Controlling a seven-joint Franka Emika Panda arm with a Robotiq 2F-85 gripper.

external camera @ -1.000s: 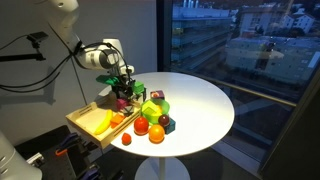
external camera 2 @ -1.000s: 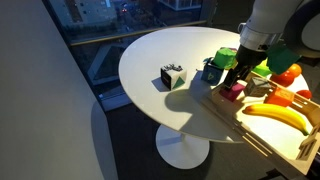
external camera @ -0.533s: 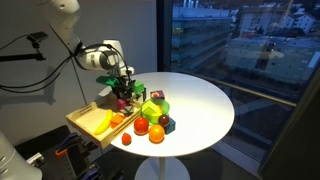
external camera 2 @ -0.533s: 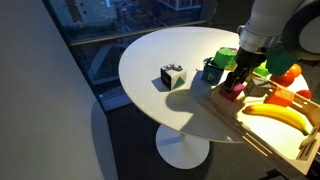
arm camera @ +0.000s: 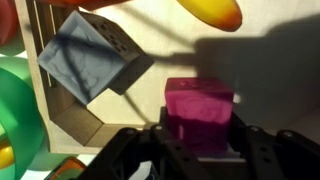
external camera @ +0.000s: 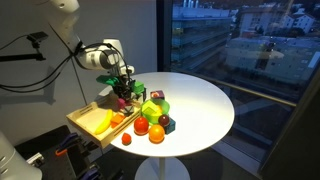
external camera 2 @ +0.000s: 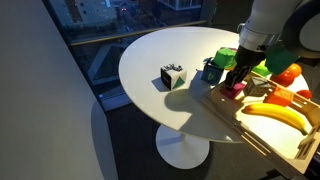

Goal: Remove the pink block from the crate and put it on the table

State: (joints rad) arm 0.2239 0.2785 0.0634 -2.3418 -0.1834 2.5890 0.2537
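In the wrist view the pink block (arm camera: 198, 108) sits between my two black fingers, both pressing its sides. My gripper (arm camera: 198, 138) is shut on it, low inside the light wooden crate (arm camera: 60, 110). In both exterior views the gripper (external camera: 122, 91) (external camera 2: 238, 78) points straight down over the crate's (external camera: 84, 123) (external camera 2: 262, 137) table-side end. The pink block (external camera 2: 234, 92) shows just under the fingers there. The crate rests at the edge of the round white table (external camera: 205, 100) (external camera 2: 155, 50).
A banana (external camera: 100, 122) (external camera 2: 280, 115) and orange fruits (external camera: 141, 127) lie in or by the crate, with a green piece (external camera: 150, 109) beside them. A grey-blue block (arm camera: 90, 55) lies close to the pink one. A dark cube (external camera 2: 173, 76) and a teal block (external camera 2: 212, 70) stand on the table.
The jaws have come together onto the pink block. The arm has hardly moved, and the block is still in place in the crate.
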